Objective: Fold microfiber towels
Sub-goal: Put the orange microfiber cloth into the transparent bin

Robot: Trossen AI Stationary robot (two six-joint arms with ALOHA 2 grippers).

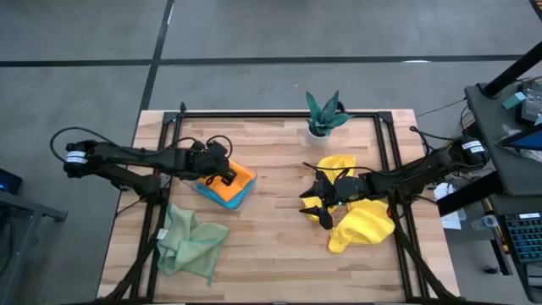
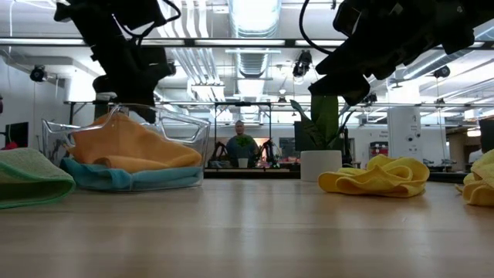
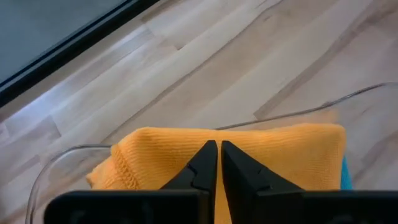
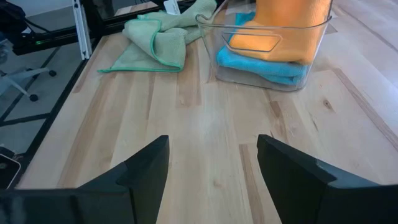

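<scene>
on the near left corner of the wooden table (image 1: 271,246) lies the crumpled green towel (image 1: 190,241), loose and apart from both arms. just beyond it stands the clear tray (image 1: 246,193), holding the folded blue towel (image 4: 264,65) at the bottom and the folded orange towel (image 3: 249,155) on top. the left gripper (image 3: 219,163) sits over that tray with its fingers pressed together, the orange towel's top pinched between them. on the right side, one yellow towel (image 1: 364,227) lies bunched nearer the front edge, and the other yellow towel (image 1: 337,165) lies behind it. the right gripper (image 1: 326,203) hangs between those two, fingers spread wide, holding nothing and pointing across bare wood toward the tray. at the far edge stands a small plant (image 1: 324,113) in a white pot. in the room beyond, a person (image 2: 241,145) sits.
</scene>
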